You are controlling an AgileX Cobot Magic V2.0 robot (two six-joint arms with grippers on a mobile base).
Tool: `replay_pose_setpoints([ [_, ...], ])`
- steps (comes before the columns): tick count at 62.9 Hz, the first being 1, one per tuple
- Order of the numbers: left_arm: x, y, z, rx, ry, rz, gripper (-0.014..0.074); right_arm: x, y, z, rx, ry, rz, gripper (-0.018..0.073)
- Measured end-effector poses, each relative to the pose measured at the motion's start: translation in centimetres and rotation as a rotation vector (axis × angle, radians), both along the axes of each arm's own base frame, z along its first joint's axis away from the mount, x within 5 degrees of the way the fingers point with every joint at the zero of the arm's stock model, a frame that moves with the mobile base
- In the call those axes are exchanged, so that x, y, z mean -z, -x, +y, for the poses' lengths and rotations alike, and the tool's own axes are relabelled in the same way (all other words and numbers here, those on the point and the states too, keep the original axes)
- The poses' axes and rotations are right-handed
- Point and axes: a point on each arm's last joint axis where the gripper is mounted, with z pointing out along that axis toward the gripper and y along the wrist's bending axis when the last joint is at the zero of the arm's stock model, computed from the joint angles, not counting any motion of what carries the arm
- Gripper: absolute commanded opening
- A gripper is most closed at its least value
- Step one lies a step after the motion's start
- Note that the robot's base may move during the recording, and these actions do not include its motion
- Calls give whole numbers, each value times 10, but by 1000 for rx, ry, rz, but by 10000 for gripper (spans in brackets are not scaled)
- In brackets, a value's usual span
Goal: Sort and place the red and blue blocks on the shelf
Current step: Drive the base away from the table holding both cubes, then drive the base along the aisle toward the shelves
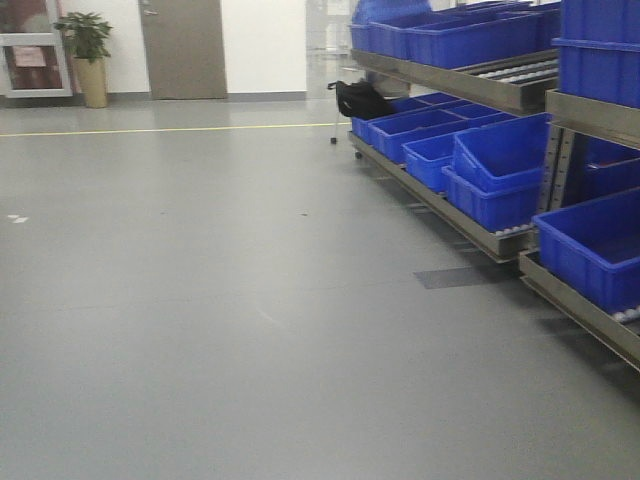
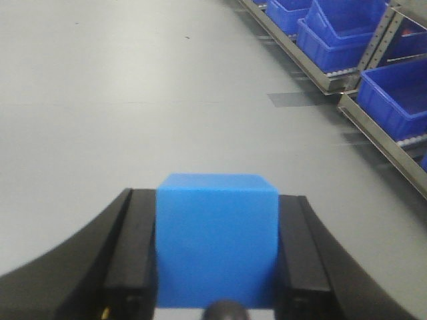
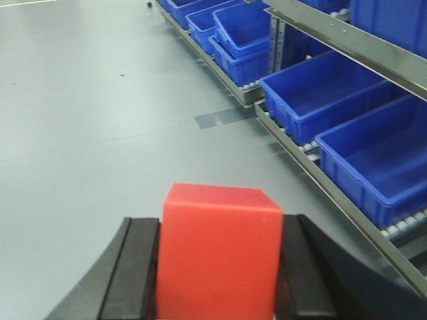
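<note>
My left gripper (image 2: 217,257) is shut on the blue block (image 2: 217,237), held above the grey floor. My right gripper (image 3: 220,267) is shut on the red block (image 3: 220,247), also held above the floor. The shelf, a steel-framed rack with metal rails and white rollers, stands to the right in the front view (image 1: 480,235), the left wrist view (image 2: 383,143) and the right wrist view (image 3: 313,170). Neither gripper shows in the front view.
Several large blue tubs (image 1: 500,170) fill the rack's levels, also in the wrist views (image 2: 393,97) (image 3: 313,97). A black bag (image 1: 360,98) lies at the rack's far end. A potted plant (image 1: 88,55) and a door (image 1: 182,48) are at the far wall. A dark patch (image 1: 455,277) marks the floor.
</note>
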Motion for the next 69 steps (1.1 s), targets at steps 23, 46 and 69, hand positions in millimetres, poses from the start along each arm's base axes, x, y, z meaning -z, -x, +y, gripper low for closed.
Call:
replay_pose_setpoints([
  [23, 0, 0, 0, 0, 0, 0, 134, 0, 0, 0, 0, 0, 0, 55],
  [46, 0, 0, 0, 0, 0, 0, 134, 0, 0, 0, 0, 0, 0, 55],
  [69, 0, 0, 0, 0, 0, 0, 134, 0, 0, 0, 0, 0, 0, 55],
])
